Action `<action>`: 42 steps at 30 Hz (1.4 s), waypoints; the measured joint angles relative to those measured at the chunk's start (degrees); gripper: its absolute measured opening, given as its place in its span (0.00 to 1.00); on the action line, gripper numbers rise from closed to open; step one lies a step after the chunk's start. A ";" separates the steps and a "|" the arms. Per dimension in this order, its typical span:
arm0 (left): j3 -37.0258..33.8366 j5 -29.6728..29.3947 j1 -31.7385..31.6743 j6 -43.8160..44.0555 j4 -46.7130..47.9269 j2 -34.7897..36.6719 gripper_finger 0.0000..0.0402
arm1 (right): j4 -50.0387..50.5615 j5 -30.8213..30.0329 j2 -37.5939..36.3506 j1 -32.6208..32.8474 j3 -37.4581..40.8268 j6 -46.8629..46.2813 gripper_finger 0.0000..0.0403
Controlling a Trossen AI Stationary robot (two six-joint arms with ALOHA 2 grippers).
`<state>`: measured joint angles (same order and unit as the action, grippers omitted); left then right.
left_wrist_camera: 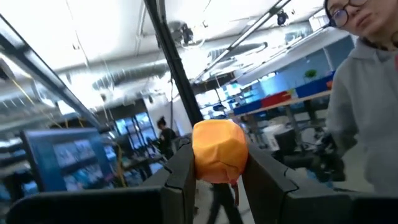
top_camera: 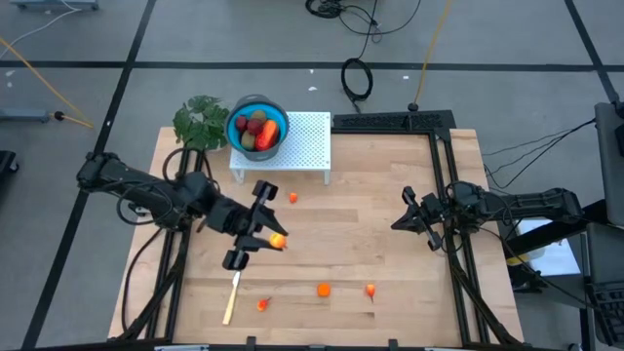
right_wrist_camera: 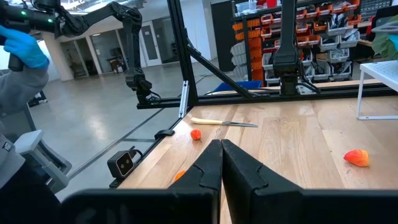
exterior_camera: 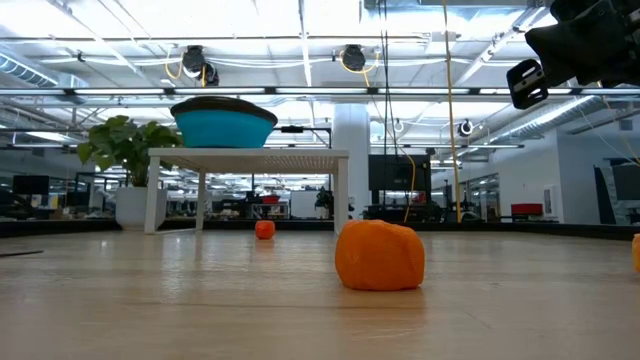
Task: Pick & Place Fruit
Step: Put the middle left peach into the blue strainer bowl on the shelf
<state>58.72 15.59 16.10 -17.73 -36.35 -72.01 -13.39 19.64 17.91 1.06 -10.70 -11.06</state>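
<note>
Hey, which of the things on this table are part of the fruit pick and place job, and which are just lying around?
Part of the job:
- orange fruit held in the left gripper
- loose orange pieces on the table
- blue bowl with fruit already in it, on the white stand

Just lying about:
- knife
- leafy plant
- right gripper, shut and waiting

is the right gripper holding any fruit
No, the right gripper is shut on nothing, fingers pressed together above the table.

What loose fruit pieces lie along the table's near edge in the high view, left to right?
Small orange-red piece → orange piece → orange-red piece.
</note>
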 joint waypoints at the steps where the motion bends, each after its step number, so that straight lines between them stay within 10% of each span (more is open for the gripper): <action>1: 0.00 0.00 0.00 -0.68 -0.31 0.00 0.25 | 0.00 0.02 0.00 0.00 0.00 0.01 0.00; 11: 0.00 -1.48 0.00 5.63 -1.36 0.00 0.25 | 0.01 0.01 0.00 0.02 0.00 0.01 0.00; 26: 0.00 -36.93 -0.07 50.76 -12.02 0.00 0.25 | 0.02 0.02 0.00 0.00 0.00 0.01 0.00; 42: 0.00 -48.87 -0.80 55.88 -19.42 0.02 0.25 | 0.00 0.00 0.00 0.00 0.00 -0.08 0.00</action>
<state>58.72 -33.28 15.29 38.15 -55.77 -71.99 -13.39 19.64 17.91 1.06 -10.70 -11.14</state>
